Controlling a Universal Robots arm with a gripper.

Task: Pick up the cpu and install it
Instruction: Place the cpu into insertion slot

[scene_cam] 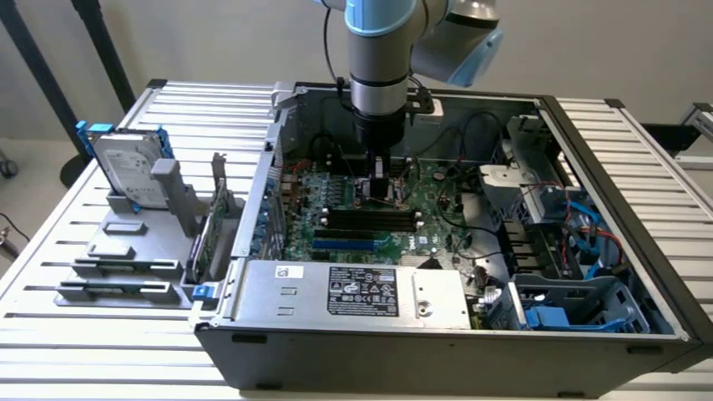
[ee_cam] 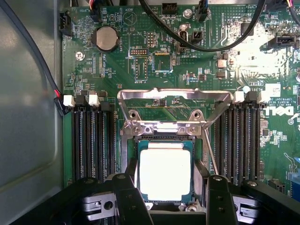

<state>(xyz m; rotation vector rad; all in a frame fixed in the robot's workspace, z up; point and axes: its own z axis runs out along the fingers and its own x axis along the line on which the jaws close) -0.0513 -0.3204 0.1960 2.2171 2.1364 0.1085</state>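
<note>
Wall: plain, pale, seen behind the gripper.
Table: slatted metal, spread beneath it.
Poles: dark, slanted, set against wall, well apart.
Light: even, diffuse.

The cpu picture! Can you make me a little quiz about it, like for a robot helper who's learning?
1. True or false: the cpu lies on the green motherboard.
2. Fill the gap: the gripper over the cpu is ____ (open or shut).
3. Where is the hard drive? A) flat on the floor B) upright in the grey rack C) on top of the cpu
Key: 1 true; 2 open; 3 B
</note>
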